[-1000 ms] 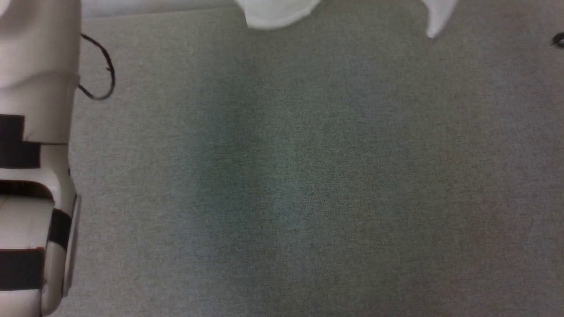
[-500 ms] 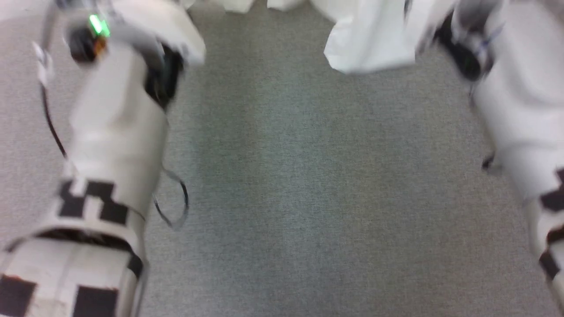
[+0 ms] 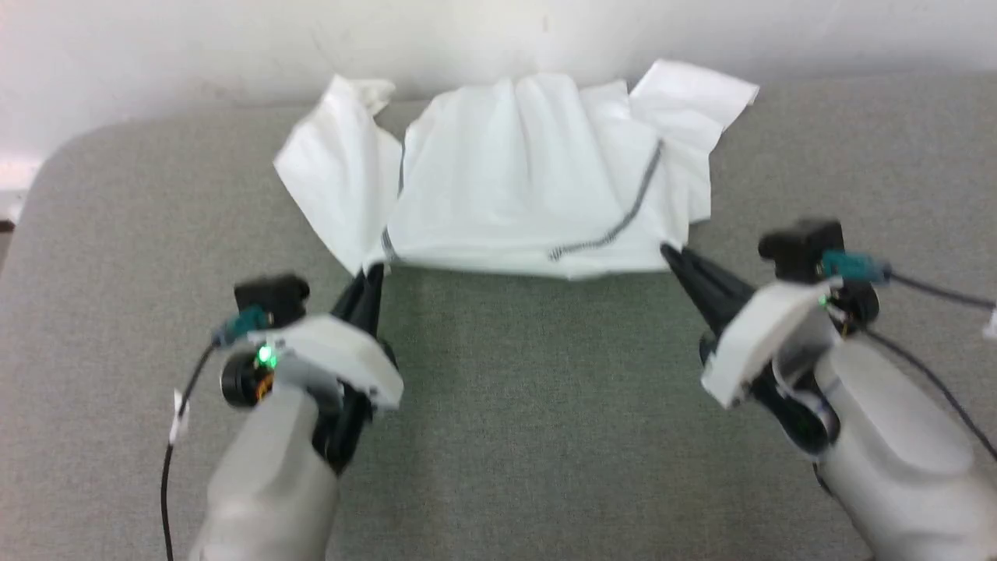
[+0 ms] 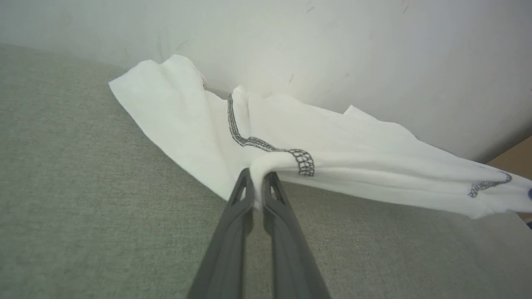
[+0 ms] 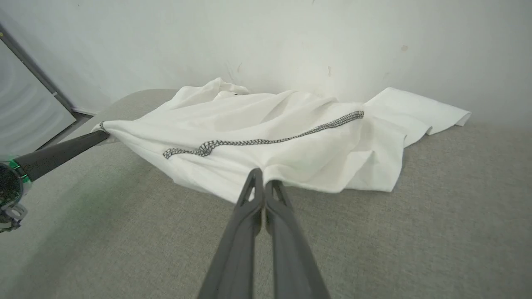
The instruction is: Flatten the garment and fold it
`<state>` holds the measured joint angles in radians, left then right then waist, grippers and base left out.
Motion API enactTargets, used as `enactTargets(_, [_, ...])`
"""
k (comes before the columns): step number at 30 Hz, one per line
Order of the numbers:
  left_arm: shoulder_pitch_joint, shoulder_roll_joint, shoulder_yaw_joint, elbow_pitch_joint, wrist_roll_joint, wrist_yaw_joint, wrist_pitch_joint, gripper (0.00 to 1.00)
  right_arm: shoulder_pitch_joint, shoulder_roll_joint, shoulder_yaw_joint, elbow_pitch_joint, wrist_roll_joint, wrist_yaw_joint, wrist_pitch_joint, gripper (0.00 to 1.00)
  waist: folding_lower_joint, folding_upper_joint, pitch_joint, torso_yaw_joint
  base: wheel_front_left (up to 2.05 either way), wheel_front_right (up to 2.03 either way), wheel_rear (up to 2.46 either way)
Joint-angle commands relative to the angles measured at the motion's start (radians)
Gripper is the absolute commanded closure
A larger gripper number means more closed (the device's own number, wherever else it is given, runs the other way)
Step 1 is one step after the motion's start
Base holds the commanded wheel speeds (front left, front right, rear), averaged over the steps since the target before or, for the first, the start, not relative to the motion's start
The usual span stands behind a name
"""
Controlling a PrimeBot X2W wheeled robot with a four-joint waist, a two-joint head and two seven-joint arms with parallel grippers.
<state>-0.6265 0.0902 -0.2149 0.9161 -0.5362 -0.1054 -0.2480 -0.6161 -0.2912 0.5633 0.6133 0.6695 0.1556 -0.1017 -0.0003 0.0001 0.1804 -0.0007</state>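
Our left gripper clamped on the near left corner of the garment, our right gripper pinching its near right corner, long axis running left to right between them, cloth bunched beyond our fingertips on the grey pad, far edge against the white wall

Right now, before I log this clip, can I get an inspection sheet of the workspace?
Surface: grey fabric table.
Job's things: white garment, bunched by the wall, near edge stretched between the grippers.
Clutter: nothing seen.
Grippers: left gripper and right gripper, fingers shut on the garment's near corners.
Cables: black left cable and right cable at the wrists, off the garment.
Surroundings: white wall behind.
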Motion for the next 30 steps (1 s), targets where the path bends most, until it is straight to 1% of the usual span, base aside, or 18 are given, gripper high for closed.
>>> enactTargets(1, [0.060,0.078,0.034,-0.018,-0.004,0.027,-0.013,1.00,0.033,-0.077,-0.041,-0.006,0.005,-0.025,-0.008,1.00,0.0003,-0.0001,-0.062,-0.003,0.00,0.00,0.00])
enactTargets(4, [0.217,0.099,0.028,-0.177,0.005,0.055,-0.005,1.00,0.157,-0.110,-0.083,-0.118,-0.010,-0.025,0.022,1.00,0.0003,-0.0001,-0.090,-0.009,0.00,0.00,0.00])
enactTargets(7, [0.386,0.117,0.027,-0.389,0.006,0.117,0.055,1.00,0.292,-0.129,-0.157,-0.244,-0.045,-0.025,0.076,1.00,0.0003,-0.0001,-0.108,-0.013,0.00,0.00,0.00])
enactTargets(9, [0.502,0.132,0.025,-0.544,0.007,0.164,0.115,1.00,0.390,-0.131,-0.196,-0.337,-0.074,-0.025,0.136,1.00,0.0003,-0.0001,-0.124,-0.014,0.00,0.00,0.00])
enactTargets(13, [0.715,0.158,0.010,-0.835,0.000,0.245,0.262,1.00,0.592,-0.099,-0.326,-0.518,-0.143,-0.025,0.252,1.00,0.0003,-0.0001,-0.149,-0.009,0.00,0.00,0.00])
enactTargets(15, [0.795,0.178,0.009,-0.951,0.005,0.285,0.322,1.00,0.682,-0.064,-0.392,-0.601,-0.178,-0.025,0.309,1.00,0.0003,-0.0001,-0.157,-0.005,0.00,0.00,0.00])
enactTargets(17, [0.866,0.197,0.005,-1.040,0.005,0.317,0.383,1.00,0.756,-0.027,-0.447,-0.676,-0.214,-0.025,0.358,1.00,0.0003,-0.0001,-0.160,-0.002,0.00,0.00,0.00])
enactTargets(20, [0.952,0.214,-0.004,-1.136,-0.002,0.353,0.462,1.00,0.844,0.031,-0.505,-0.749,-0.248,-0.025,0.419,1.00,0.0003,-0.0001,-0.163,0.004,0.00,0.00,0.00])
enactTargets(23, [1.018,0.228,-0.022,-1.195,-0.010,0.379,0.536,1.00,0.907,0.075,-0.544,-0.785,-0.285,-0.025,0.454,1.00,0.0003,-0.0001,-0.160,0.010,0.00,0.00,0.00])
enactTargets(27, [1.065,0.228,-0.053,-1.222,-0.023,0.390,0.593,1.00,0.960,0.120,-0.565,-0.786,-0.316,-0.025,0.472,1.00,0.0003,-0.0001,-0.153,0.020,0.00,0.00,0.00])
enactTargets(30, [1.077,0.209,-0.080,-1.209,-0.034,0.390,0.606,1.00,0.990,0.143,-0.568,-0.765,-0.329,-0.025,0.486,1.00,0.0003,-0.0001,-0.148,0.026,0.00,0.00,0.00])
